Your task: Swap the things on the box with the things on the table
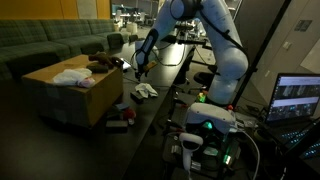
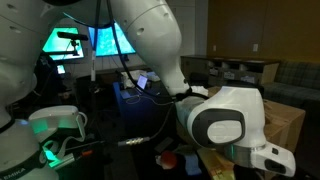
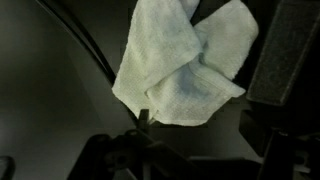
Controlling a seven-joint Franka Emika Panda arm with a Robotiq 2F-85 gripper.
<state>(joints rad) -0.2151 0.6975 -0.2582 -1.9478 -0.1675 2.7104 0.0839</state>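
While our gripper [image 1: 139, 72] hangs just over the table [image 1: 158, 108], beside the far end of the box [image 1: 60, 97], its fingers stand apart and hold nothing. In the wrist view both dark fingers show, along the bottom. A crumpled white cloth [image 3: 185, 70] lies free on the dark tabletop right beneath us.

In an exterior view the box top carries another pale cloth [image 1: 70, 76] and a dark brown thing [image 1: 101, 65] that we cannot make out. Since both surfaces hold things, we judge the swap to be only partly under way. The step in hand concerns the cloth on the table, though we cannot say which way it is bound.

If it is to go up onto the box, we need to come straight down with the fingers wide and close on the raised fold in the middle. Then we lift high enough to clear the box's edge and set the cloth on a bare part of the top. The fabric is limp, so a shallow pinch may slip.
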